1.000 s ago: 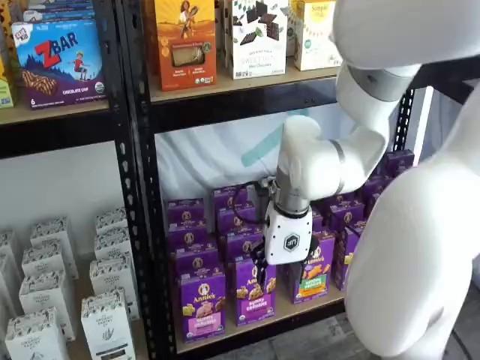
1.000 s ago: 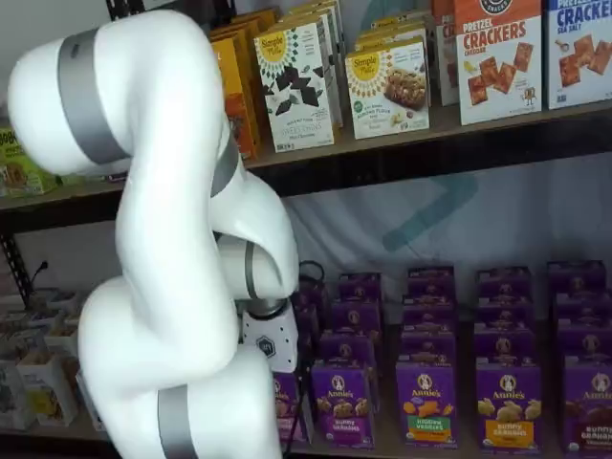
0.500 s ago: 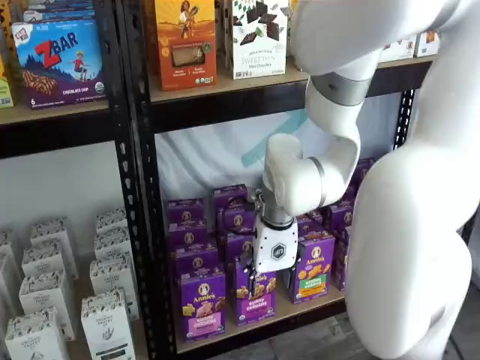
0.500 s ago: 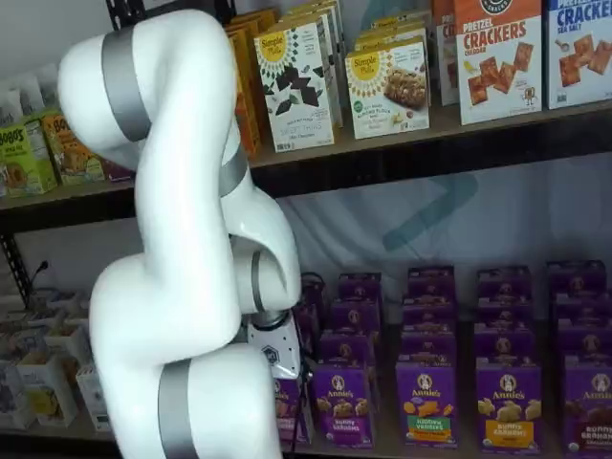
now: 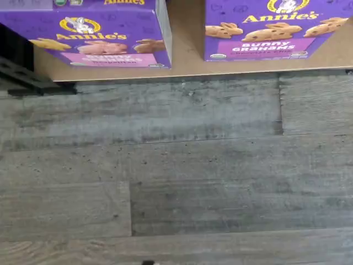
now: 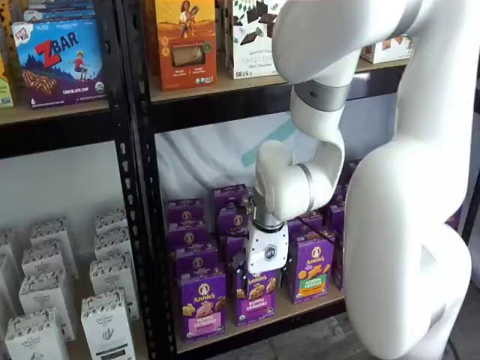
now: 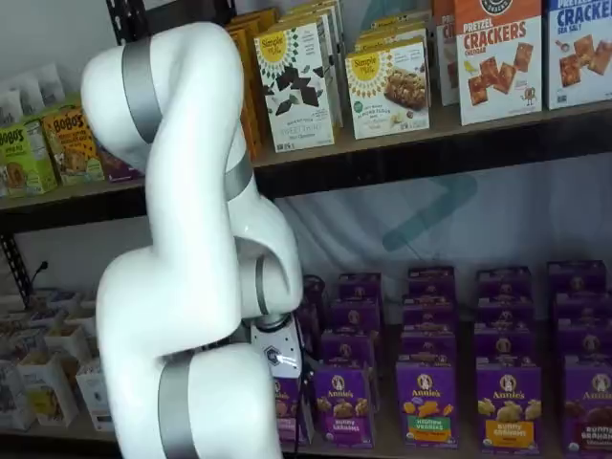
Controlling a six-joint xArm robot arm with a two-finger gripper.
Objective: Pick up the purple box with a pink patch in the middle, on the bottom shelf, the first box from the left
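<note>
Purple box (image 6: 202,304) stands upright at the front of the bottom shelf (image 6: 262,321), at the leftmost end of its front row, close beside the black upright (image 6: 146,247); its pink patch shows mid-front under the round logo, and its long axis runs vertical; in the wrist view the same carton (image 5: 96,34) sits at the shelf's edge next to a neighbouring purple carton (image 5: 276,27), with grey plank floor (image 5: 176,165) filling most of the picture; the neighbour (image 6: 255,296) stands just to its right in a shelf view, and a carton with a green patch (image 6: 311,268) further right; the end effector (image 6: 255,279) hangs in front of that neighbour, so the target lies to its left and at about the same height; its white body (image 6: 267,253) hides the black fingers, so the frames do not show a gap, yet I judge the jaws to stand wide apart, holding nothing; the coming move likely calls for a sideways shift toward the upright until the fingers straddle the carton's narrow sides; the risk, I think, is brushing the neighbour or the upright.
</note>
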